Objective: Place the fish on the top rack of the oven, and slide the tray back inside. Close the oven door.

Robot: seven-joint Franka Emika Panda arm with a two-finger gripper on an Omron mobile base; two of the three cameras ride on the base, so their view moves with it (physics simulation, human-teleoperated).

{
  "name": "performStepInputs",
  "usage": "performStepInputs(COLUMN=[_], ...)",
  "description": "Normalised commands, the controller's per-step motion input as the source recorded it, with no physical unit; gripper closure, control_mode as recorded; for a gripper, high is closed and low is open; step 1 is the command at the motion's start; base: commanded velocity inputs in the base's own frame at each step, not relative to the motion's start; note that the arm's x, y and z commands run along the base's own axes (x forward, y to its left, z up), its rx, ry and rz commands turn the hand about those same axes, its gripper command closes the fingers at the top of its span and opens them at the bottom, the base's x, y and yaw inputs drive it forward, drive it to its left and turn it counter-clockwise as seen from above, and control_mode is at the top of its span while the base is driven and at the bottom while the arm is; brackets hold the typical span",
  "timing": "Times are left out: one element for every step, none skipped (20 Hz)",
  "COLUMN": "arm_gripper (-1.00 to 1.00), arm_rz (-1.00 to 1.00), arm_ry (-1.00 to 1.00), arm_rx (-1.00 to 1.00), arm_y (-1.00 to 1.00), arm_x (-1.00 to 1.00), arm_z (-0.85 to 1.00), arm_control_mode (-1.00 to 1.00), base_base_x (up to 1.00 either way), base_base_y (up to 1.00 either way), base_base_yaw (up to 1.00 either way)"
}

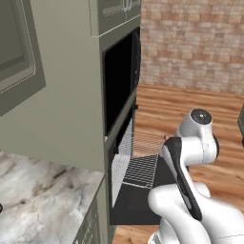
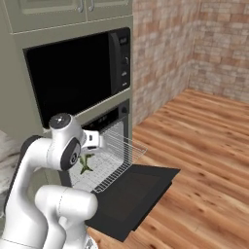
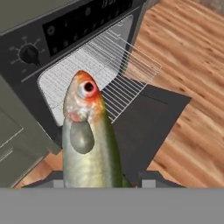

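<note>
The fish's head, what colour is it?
Orange-red on top with a dark eye, on the fish held in the gripper; hand view shows it best.

The rack point(image 2: 113, 163) stood pulled out of the open oven point(image 2: 104, 146) above the lowered door point(image 2: 133, 194), over the wood floor point(image 2: 204, 155).

The slender fish point(image 3: 89, 144) with greenish-yellow flanks, pale belly and orange-red head stood head-up in the hand view, above the pulled-out rack. The flat silver wire-grid top rack point(image 2: 109, 158) jutted partly out of the black built-in oven point(image 2: 114, 133) in its olive-green cabinet column. The matte black oven door point(image 2: 131, 197) hung fully open — lying flat, level below the rack — over the wooden floor
</note>
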Motion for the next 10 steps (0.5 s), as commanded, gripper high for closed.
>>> performStepInputs(arm_gripper=[1.0,1.0,1.0,1.0,1.0,1.0,1.0,1.0,1.0,1.0], arm_rz=[0.04,0.01,0.0,0.0,0.0,0.0,0.0,0.03,0.03,0.04], arm_ry=[-0.22,-0.24,-0.23,-0.17,-0.17,-0.1,-0.09,-0.12,-0.15,-0.12], arm_rx=[0.14,0.11,0.11,0.1,0.1,0.11,0.11,0.08,0.09,0.07], arm_y=[-0.04,0.0,0.0,0.0,0.0,0.0,0.0,0.0,0.0,0.0], arm_x=[0.0,0.0,0.05,0.49,0.56,0.65,0.67,0.74,0.67,0.61], arm_z=[-0.2,-0.14,-0.04,-0.06,-0.03,-0.11,-0.16,-0.24,-0.31,-0.49], arm_control_mode=[-1.0,-1.0,-1.0,-1.0,-1.0,-1.0,-1.0,-1.0,-1.0,-1.0], base_base_x=[0.0,0.0,0.0,0.0,0.0,0.0,0.0,0.0,0.0,0.0], base_base_y=[0.0,0.0,0.0,0.0,0.0,0.0,0.0,0.0,0.0,0.0], base_base_yaw=[0.0,0.0,0.0,0.0,0.0,0.0,0.0,0.0,0.0,0.0])
